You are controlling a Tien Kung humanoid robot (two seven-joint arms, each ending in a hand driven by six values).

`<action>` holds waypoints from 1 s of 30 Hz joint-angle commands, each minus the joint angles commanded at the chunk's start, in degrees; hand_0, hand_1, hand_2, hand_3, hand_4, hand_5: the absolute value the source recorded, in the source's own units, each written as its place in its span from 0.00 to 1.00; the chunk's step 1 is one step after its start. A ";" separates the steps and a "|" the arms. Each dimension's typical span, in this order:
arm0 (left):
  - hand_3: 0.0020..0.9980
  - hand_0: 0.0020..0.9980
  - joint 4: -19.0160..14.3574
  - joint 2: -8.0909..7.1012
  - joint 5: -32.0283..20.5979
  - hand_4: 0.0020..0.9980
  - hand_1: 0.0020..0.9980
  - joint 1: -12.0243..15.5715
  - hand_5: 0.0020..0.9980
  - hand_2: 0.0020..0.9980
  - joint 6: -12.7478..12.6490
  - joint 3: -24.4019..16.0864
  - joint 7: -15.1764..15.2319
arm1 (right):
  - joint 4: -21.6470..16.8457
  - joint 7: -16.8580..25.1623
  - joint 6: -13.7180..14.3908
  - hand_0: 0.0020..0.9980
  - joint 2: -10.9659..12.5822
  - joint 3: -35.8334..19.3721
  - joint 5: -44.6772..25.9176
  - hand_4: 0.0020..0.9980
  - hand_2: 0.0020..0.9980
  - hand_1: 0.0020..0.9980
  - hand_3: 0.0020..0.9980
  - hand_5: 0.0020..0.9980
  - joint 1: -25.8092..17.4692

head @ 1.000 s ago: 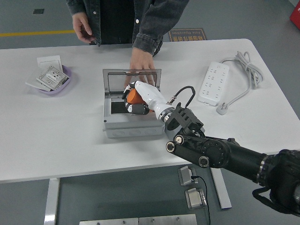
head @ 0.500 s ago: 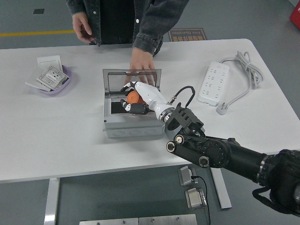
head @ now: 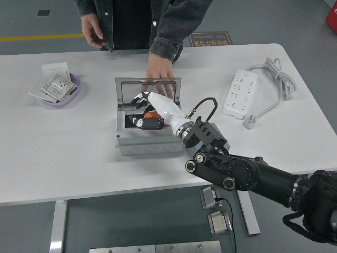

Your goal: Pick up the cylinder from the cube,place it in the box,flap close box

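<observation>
Cylinder lowered into the box, grasp being released

Placement is judged to be the step in hand. The robot's white right hand (head: 149,112) is reached down into the grey plastic box (head: 149,143), and its fingers are opened out over the small orange cylinder (head: 151,114), which is low inside the dark cavity, mostly hidden under the palm. Just beyond the hand, the clear hinged lid (head: 149,89) is held upright by a person's hand (head: 158,72) resting on its top edge. No cube can be seen. The left hand is out of view.

2 risks are judged likely. If the fingers are opened unevenly, the cylinder could be dragged out as the hand is lifted. If the lid is released or flapped early, the wrist could be struck.
</observation>
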State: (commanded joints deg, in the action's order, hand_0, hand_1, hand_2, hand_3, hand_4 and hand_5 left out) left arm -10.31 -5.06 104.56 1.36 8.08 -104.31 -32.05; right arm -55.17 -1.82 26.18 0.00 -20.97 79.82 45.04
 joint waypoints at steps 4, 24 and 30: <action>0.99 0.95 0.00 -0.06 0.20 1.00 0.97 0.05 0.89 0.96 0.06 -0.12 -0.01 | -0.68 0.51 0.02 0.59 0.00 -0.63 -0.27 0.72 0.58 0.43 0.69 0.35 -0.02; 0.99 0.95 0.00 0.68 0.66 1.00 0.97 1.01 0.88 0.95 0.14 -0.86 -0.09 | -14.27 -3.20 -2.87 0.62 1.06 -9.40 4.43 0.73 0.59 0.45 0.69 0.36 -6.87; 0.98 0.94 0.00 0.56 0.98 0.99 0.96 0.74 0.87 0.95 0.24 -1.13 -0.03 | -18.20 -4.26 -5.17 0.56 2.63 -14.11 6.16 0.73 0.59 0.45 0.69 0.37 -5.49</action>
State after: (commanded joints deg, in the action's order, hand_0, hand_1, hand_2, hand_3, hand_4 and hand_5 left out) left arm -10.31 -4.50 105.53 2.11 8.31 -105.44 -32.09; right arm -73.38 -6.07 21.01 2.63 -35.08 85.98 39.55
